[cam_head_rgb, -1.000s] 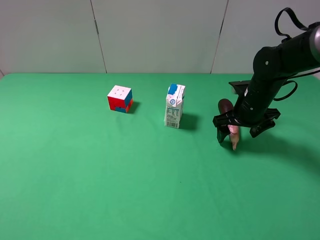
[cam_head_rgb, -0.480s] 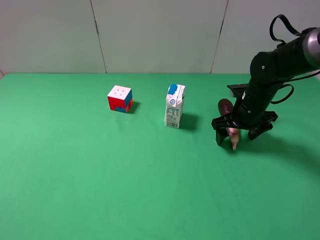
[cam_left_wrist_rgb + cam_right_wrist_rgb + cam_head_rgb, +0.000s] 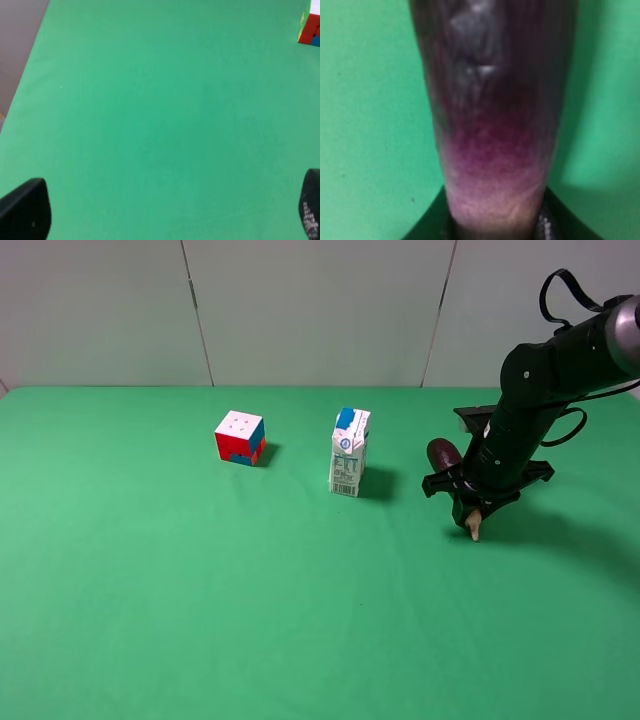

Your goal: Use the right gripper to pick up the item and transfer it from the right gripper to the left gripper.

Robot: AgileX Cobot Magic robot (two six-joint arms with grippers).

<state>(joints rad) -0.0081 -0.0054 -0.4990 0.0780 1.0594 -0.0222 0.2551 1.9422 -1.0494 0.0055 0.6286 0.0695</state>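
The eggplant (image 3: 442,453) lies on the green table right of the milk carton, with its dark end towards the back and its pale tan tip (image 3: 474,531) towards the front. My right gripper (image 3: 469,503) reaches down over it, its fingers closed against the lower, paler part. In the right wrist view the eggplant (image 3: 495,115) runs up the middle of the frame and the black fingers (image 3: 427,227) press on both sides at the bottom edge. My left gripper (image 3: 167,215) is open and empty over bare table; it is outside the exterior high view.
A white-and-blue milk carton (image 3: 349,452) stands upright mid-table. A red, white and blue puzzle cube (image 3: 240,437) sits to its left and also shows in the left wrist view (image 3: 310,29). The table's left edge (image 3: 22,90) is near the left gripper.
The right gripper's fingers, spread either side of the eggplant before, have closed onto it. The eggplant's dark end has shifted slightly left.
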